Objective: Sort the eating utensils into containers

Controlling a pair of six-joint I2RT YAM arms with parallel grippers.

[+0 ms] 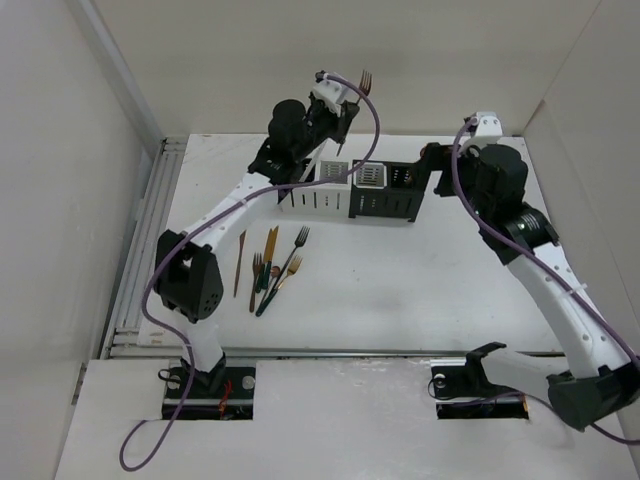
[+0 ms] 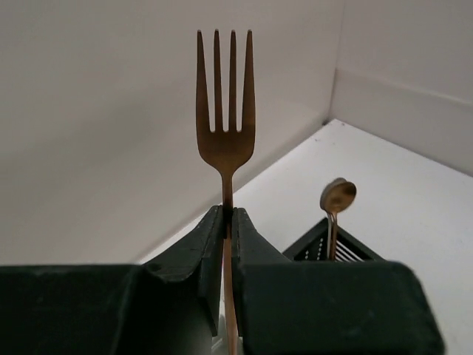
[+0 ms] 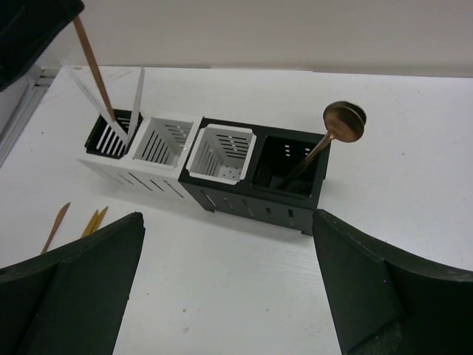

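My left gripper [image 1: 338,108] is shut on the handle of a copper fork [image 2: 224,111], held upright with tines up above the left end of the containers [image 1: 350,190]. In the right wrist view the fork's handle [image 3: 92,66] is still in the air, in line with the leftmost compartment [image 3: 112,134], beside white sticks [image 3: 137,96]. A copper spoon [image 3: 342,122] stands in the rightmost black compartment [image 3: 292,166]; it also shows in the left wrist view [image 2: 338,196]. Several utensils [image 1: 270,262] lie on the table in front of the row. My right gripper [image 3: 229,222] is open and empty, near the row's right end.
The white back wall and a side wall stand close behind the containers. A metal rail [image 1: 145,250] runs along the table's left edge. A purple cable [image 1: 375,125] loops over the left arm near the row.
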